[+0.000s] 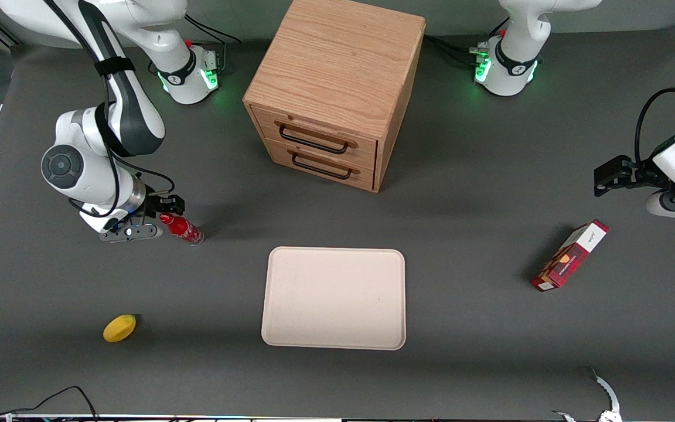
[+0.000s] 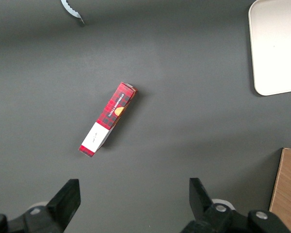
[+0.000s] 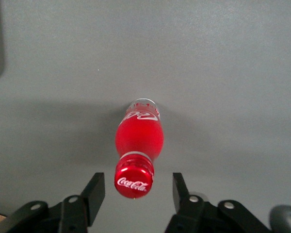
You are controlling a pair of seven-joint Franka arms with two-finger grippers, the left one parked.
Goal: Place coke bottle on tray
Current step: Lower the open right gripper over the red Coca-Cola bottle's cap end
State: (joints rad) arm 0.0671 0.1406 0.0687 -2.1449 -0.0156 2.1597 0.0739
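grey table, hand (image 3: 134, 190) (fingers apart) astride coke bottle (image 3: 138, 141) cap

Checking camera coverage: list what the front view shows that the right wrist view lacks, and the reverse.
Front only: the whole wooden drawer cabinet, yellow fruit, red box, the whole tray.
Right wrist only: the coke bottle cap's white script, and the gripper fingers open on either side of the cap.
Both: bottle, gripper, gray table.

Gripper (image 1: 164, 218) at the cap of the upright coke bottle (image 1: 182, 229), tray (image 1: 334, 298) well apart.
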